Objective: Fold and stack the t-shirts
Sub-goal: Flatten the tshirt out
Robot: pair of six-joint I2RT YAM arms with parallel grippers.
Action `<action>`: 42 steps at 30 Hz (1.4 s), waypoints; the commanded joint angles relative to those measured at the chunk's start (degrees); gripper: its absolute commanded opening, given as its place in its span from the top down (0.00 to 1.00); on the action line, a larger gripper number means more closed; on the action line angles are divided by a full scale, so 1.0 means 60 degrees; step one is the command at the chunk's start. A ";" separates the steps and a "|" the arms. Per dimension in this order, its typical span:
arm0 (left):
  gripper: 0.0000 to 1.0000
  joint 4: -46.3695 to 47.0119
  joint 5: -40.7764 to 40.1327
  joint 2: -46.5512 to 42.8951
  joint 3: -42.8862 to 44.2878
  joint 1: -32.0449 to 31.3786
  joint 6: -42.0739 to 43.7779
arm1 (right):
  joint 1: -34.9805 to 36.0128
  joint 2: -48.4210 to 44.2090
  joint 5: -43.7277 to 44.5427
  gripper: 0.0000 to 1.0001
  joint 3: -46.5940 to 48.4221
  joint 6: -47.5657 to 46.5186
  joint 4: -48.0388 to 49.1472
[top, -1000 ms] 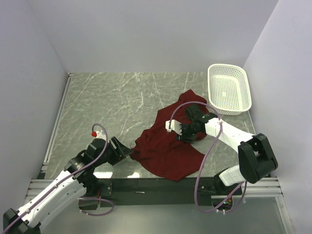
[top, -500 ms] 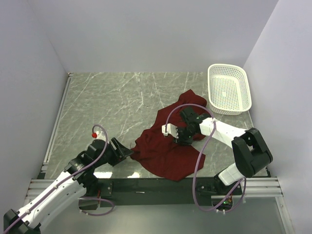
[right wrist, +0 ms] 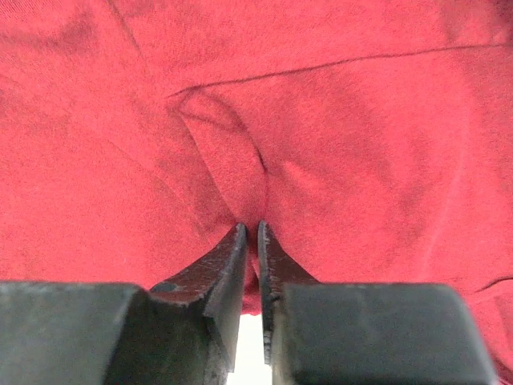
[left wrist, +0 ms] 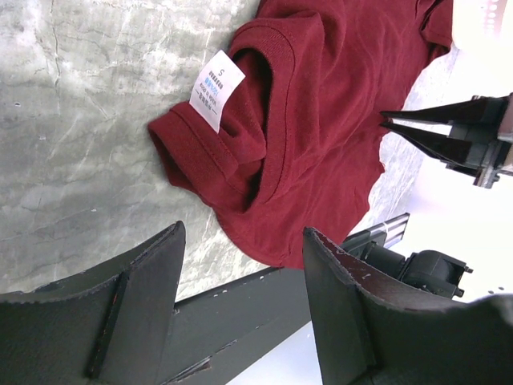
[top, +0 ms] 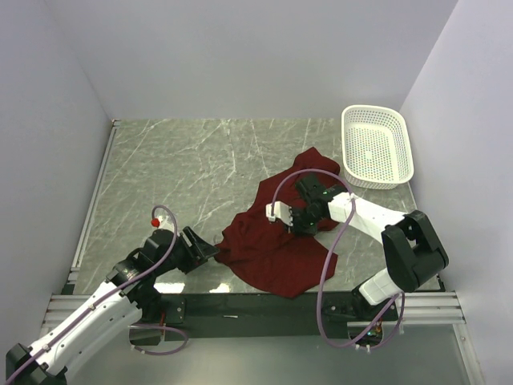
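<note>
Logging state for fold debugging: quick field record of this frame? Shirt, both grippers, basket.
shirt: maroon t-shirt, crumpled, not folded, on the table
left gripper: open, empty, by the shirt's collar end
right gripper: shut on a pinched fold mid-shirt
size tag: white, showing at the collar
basket: white, empty, far right corner
</note>
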 commanded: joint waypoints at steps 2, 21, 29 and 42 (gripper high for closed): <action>0.34 0.0425 0.0182 0.0060 0.0026 0.0039 0.0065 | -0.0001 -0.0270 -0.0381 0.79 0.0518 0.0111 -0.0228; 0.35 0.0688 0.0489 0.0148 -0.0237 0.0040 0.0021 | -0.0146 -0.0123 -0.0410 1.00 0.0927 0.1135 0.0125; 0.44 0.1724 0.1235 0.0104 -0.0720 0.0025 -0.0009 | -0.1596 -0.2332 -0.2695 1.00 0.3051 0.1239 -0.1531; 0.40 0.4378 0.2233 0.2856 -0.0942 -0.1348 0.0533 | -0.2198 -0.2731 -0.3340 1.00 0.4693 0.3099 -0.1400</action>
